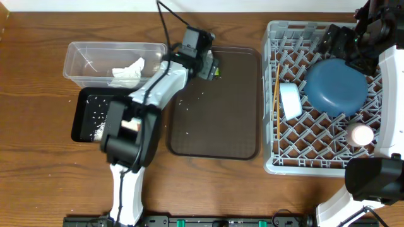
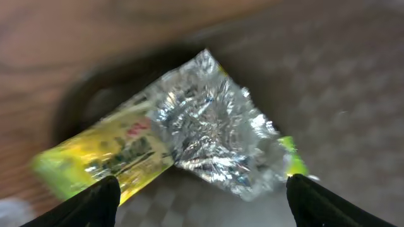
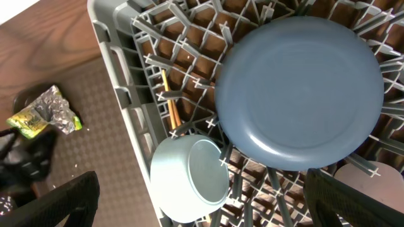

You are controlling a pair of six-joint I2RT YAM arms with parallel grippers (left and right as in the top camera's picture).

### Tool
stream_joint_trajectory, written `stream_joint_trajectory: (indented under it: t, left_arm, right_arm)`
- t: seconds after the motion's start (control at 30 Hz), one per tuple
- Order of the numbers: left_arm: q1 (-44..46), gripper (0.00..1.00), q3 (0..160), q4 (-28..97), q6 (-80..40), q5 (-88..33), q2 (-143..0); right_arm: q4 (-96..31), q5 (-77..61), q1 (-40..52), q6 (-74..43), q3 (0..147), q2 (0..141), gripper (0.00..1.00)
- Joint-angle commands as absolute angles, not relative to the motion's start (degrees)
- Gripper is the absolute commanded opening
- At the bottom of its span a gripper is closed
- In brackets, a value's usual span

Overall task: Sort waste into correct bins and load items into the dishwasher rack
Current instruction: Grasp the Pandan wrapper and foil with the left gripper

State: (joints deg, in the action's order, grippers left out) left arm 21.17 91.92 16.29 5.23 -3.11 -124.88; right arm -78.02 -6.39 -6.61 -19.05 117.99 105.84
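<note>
Crumpled silver foil (image 2: 211, 126) lies on a yellow-green wrapper (image 2: 107, 154) at the far edge of the dark brown tray. My left gripper (image 2: 202, 202) is open just above them, a finger on each side, touching neither. From overhead it (image 1: 207, 63) covers most of the wrapper (image 1: 217, 72). The grey rack (image 1: 284, 151) holds the dark-blue plate (image 1: 336, 87), the white bowl (image 1: 290, 101) on its side, the chopsticks (image 1: 276, 101) and a pink cup (image 1: 362, 134). My right gripper (image 1: 334, 45) is open and empty above the plate (image 3: 300, 85) and bowl (image 3: 189, 180).
The clear tub (image 1: 85, 53) at the back left holds a white napkin (image 1: 128, 71). The black tray (image 1: 85, 104) in front of it holds rice grains (image 1: 99, 129). A few grains lie on the brown tray (image 1: 214, 126). My left arm crosses both bins.
</note>
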Motion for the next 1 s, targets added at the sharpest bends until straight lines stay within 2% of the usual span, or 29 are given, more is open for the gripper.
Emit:
stream_joint_trajectory:
  t: [0.0,0.07,0.2,0.3,0.67,0.77,0.97]
  left_arm:
    - [20.7,0.85,91.9,12.9,7.9,-3.4,-127.1]
    - [20.7,0.84,91.9,10.6,7.9,-3.5,-127.8]
    - [21.1,0.72,91.9,9.6,7.9,-3.7,-128.6]
    - [21.1,0.66,91.5,9.7,6.3,-3.7,-128.9]
    - [21.3,0.63,90.2,11.5,5.3,-4.1,-130.5]
    - [21.5,0.54,90.2,11.9,5.3,-4.2,-130.4]
    - [22.1,0.19,90.2,14.2,5.3,-5.9,-130.4]
  right_arm:
    - [-78.0,-6.1,-6.7,-18.8,118.1,106.1,0.99]
    - [-78.0,-6.1,-6.7,-18.8,118.1,106.1,0.99]
    - [-78.6,-6.1,-6.7,-18.8,118.1,106.1,0.99]
    - [-79.0,-6.3,-6.7,-18.8,118.1,106.1,0.99]
    - [-81.1,-6.3,-6.7,-18.8,118.1,106.1,0.99]
    - [-82.3,-6.3,-6.7,-18.8,118.1,106.1,0.99]
    - [-83.6,-6.3,-6.7,-18.8,118.1,106.1,0.99]
